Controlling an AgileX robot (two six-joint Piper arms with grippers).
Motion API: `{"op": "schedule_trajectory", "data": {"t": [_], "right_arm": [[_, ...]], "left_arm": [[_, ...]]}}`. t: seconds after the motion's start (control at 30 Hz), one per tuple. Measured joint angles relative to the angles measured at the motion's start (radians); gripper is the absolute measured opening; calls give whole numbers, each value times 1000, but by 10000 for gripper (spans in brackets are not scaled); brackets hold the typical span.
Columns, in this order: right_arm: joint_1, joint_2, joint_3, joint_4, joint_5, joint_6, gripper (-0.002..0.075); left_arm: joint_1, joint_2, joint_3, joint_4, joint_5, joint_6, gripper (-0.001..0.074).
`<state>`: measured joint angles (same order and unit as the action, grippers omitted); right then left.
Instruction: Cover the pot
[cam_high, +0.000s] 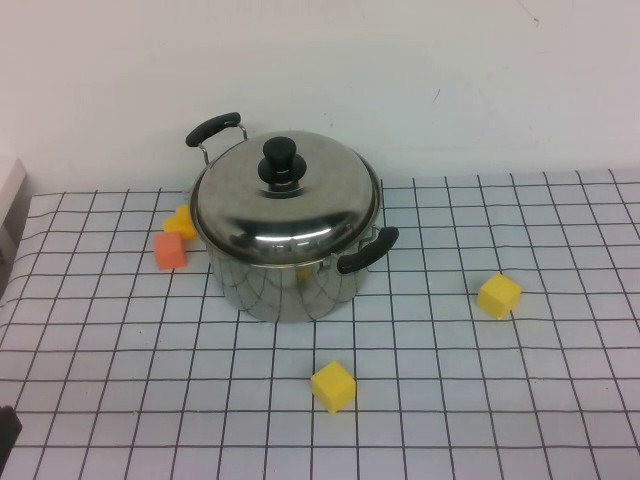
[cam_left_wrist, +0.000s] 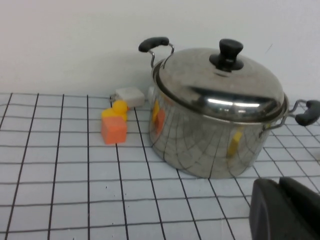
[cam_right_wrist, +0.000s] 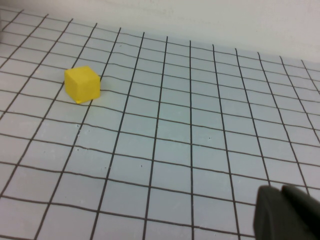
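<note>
Already the lid (cam_high: 285, 195) sits on the pot (cam_high: 290, 280).

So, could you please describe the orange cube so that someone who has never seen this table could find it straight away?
Start at the big steel pot with its lid on, at the back of the gridded table. On the pot's left side a small cube and a rounded yellow object sit together. The orange cube is the nearer one; every other cube is yellow.

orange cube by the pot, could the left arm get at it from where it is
Probably yes: the orange cube sits on open grid left of the pot, nothing between it and the shut left end effector. The right end effector is parked elsewhere.
</note>
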<state>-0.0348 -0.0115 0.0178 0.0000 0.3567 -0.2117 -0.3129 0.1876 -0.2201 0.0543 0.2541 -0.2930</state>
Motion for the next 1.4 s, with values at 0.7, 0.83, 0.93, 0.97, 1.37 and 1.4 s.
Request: {"op": "schedule_trajectory", "data": {"t": [0.7, 0.83, 0.93, 0.97, 1.37, 1.4], "right_arm": [[0, 0, 0, 0, 0, 0, 9], [0, 0, 0, 0, 0, 0, 9], [0, 0, 0, 0, 0, 0, 9], [0, 0, 0, 0, 0, 0, 9], [0, 0, 0, 0, 0, 0, 9], [0, 0, 0, 0, 0, 0, 9]], "left_arm": [[341, -197, 239, -6, 28, -129, -1], [357, -197, 239, -15, 56, -70, -1], [357, -197, 239, -26, 58, 7, -1], [357, -197, 239, -32, 60, 29, -1], [357, -197, 237, -186, 64, 260, -1], [357, -197, 237, -186, 64, 265, -1]]}}
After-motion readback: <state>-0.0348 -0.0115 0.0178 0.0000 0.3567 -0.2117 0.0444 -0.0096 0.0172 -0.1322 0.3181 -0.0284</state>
